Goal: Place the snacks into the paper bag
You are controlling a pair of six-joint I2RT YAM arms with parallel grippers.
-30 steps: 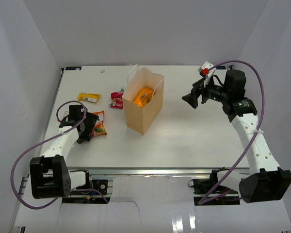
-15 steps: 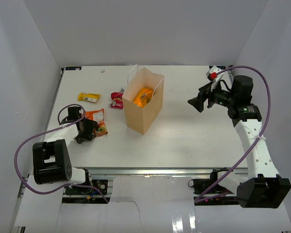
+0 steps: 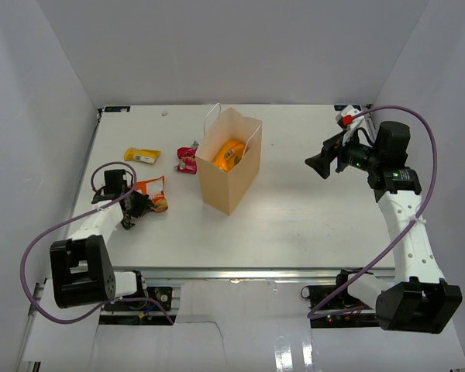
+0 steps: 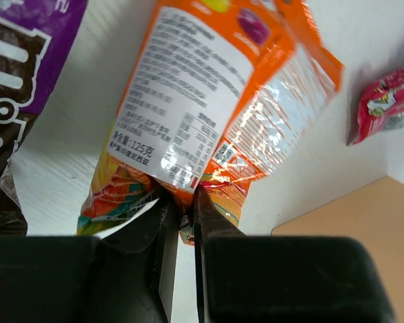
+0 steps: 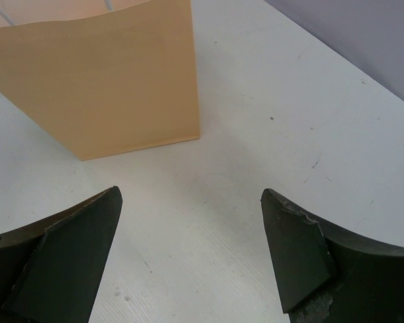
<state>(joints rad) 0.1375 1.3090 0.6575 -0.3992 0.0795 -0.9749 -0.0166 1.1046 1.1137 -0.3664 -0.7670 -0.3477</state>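
The tan paper bag (image 3: 231,172) stands upright mid-table with a large orange bag (image 3: 228,153) inside it. My left gripper (image 3: 139,204) is at the table's left, shut on the lower edge of an orange packet (image 3: 154,195). In the left wrist view the black jaws pinch that orange packet (image 4: 209,94) at my left gripper (image 4: 186,200). A dark purple packet (image 4: 23,60) lies beside it. A yellow packet (image 3: 142,156) and red wrappers (image 3: 187,160) lie left of the bag. My right gripper (image 3: 319,161) hovers open and empty to the right of the bag.
The right wrist view shows the paper bag's side (image 5: 108,74) ahead of my open right gripper (image 5: 192,202), with bare white table (image 5: 269,101) between. A red wrapper (image 4: 384,104) and a bag corner (image 4: 343,215) show in the left wrist view. Grey walls enclose the table.
My left gripper has closed on the orange packet's edge. The right arm has drawn back a little to the right, still open.
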